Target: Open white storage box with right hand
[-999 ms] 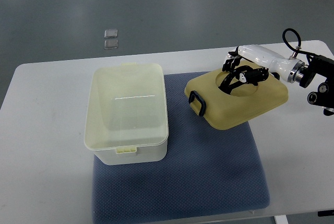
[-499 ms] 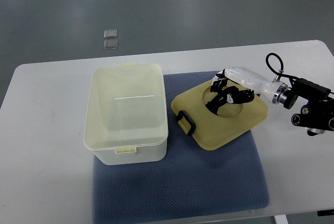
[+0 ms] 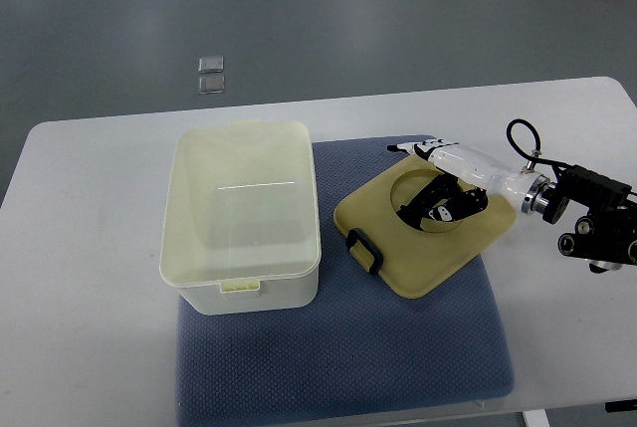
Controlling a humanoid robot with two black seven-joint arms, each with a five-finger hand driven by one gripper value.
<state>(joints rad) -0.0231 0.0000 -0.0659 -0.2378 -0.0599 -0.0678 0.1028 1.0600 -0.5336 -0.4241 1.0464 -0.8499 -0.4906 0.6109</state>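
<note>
The white storage box [image 3: 244, 210] stands open and empty on the left part of a blue mat [image 3: 348, 347]. Its pale yellow lid [image 3: 418, 260] lies to the right of the box on the mat, with a black clip [image 3: 361, 251] at the edge nearest the box. My right hand [image 3: 438, 206] reaches in from the right edge. Its black fingers are curled into the round recess in the middle of the lid, letting go of it. The left arm does not show.
The mat lies on a white table [image 3: 90, 298]. Bare table runs left of the box and along the right side under my forearm [image 3: 572, 210]. Two small clear squares [image 3: 211, 74] lie on the grey floor beyond the table.
My right hand has carried the lid left and down. The lid was tilted and raised at the right; now it sits low and nearly flat on the mat beside the box.
</note>
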